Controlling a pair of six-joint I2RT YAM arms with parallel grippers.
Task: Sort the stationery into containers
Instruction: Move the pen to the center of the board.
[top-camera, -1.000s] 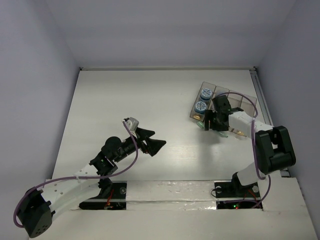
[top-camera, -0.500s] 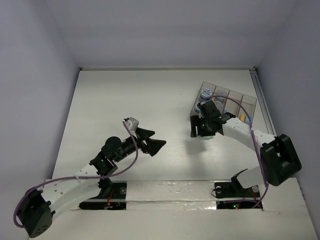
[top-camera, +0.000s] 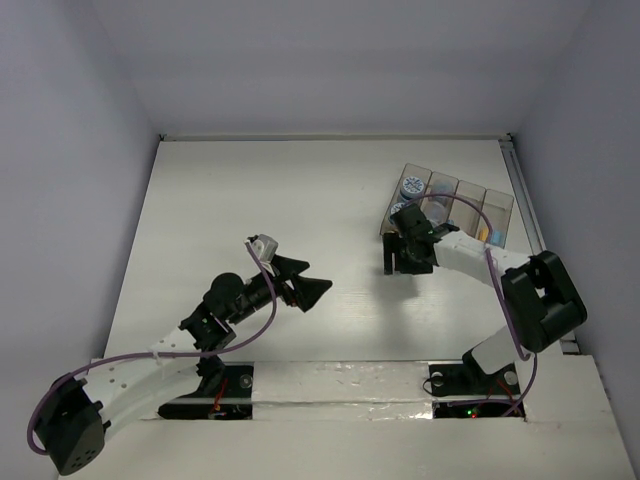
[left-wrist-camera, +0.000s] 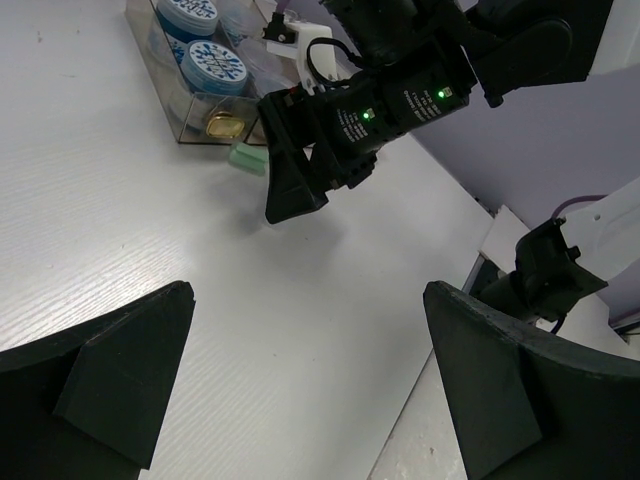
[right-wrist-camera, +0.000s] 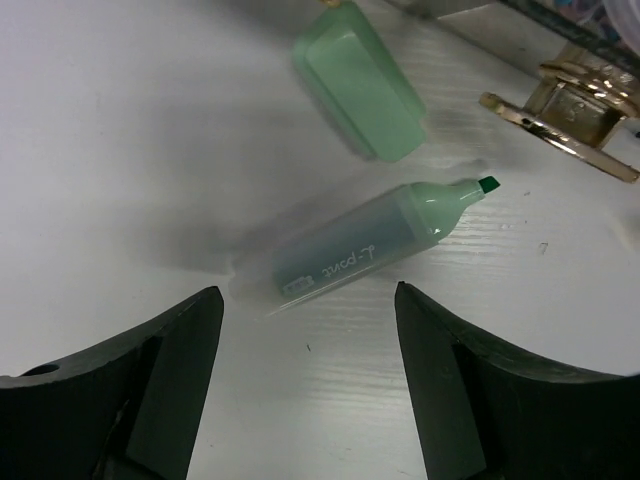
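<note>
The clear organiser box (top-camera: 468, 196) stands at the far right. A blue tub (top-camera: 411, 187) sits in its left compartment, and two tubs (left-wrist-camera: 214, 65) show in the left wrist view. My right gripper (top-camera: 403, 262) is open, low over the table just in front of the box's left end. In the right wrist view it (right-wrist-camera: 305, 300) hangs open and empty just short of an uncapped pale green stick (right-wrist-camera: 370, 245) lying on the table. A pale green cap (right-wrist-camera: 358, 80) lies beyond it. My left gripper (top-camera: 305, 285) is open and empty over mid-table.
A gold clip (right-wrist-camera: 565, 110) lies by the box's near end, right of the green stick. Orange and blue items (top-camera: 487, 235) show in the right compartments. The table's right rail (top-camera: 527, 215) runs close beside the box.
My right gripper has moved left off the box's near end and down to the table in front of its left compartment. The left arm has not moved.
</note>
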